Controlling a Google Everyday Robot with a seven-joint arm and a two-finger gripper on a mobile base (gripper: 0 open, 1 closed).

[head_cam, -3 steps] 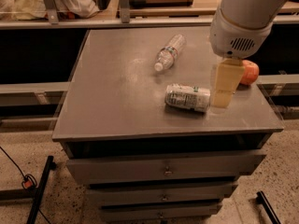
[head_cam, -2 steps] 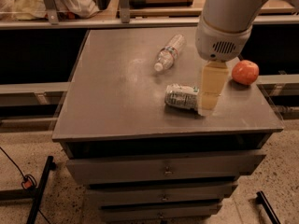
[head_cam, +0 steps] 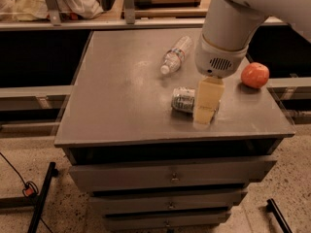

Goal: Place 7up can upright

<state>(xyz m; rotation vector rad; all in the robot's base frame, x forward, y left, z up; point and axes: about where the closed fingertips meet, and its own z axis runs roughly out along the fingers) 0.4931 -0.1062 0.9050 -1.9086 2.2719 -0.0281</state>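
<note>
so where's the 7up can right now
In the camera view the 7up can lies on its side near the front edge of the table, with the gripper at its right-hand end and the water bottle farther back.

Grey drawer cabinet [head_cam: 146, 174], speckled floor [head_cam: 297, 178]

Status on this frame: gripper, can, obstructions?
Gripper low at the 7up can. Can lying on its side, not upright. Water bottle and orange fruit sit apart, not blocking.

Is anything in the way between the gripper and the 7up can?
Nothing visible. The gripper hangs right over the 7up can, which lies on its side on the table; the water bottle and the orange fruit lie well apart.
</note>
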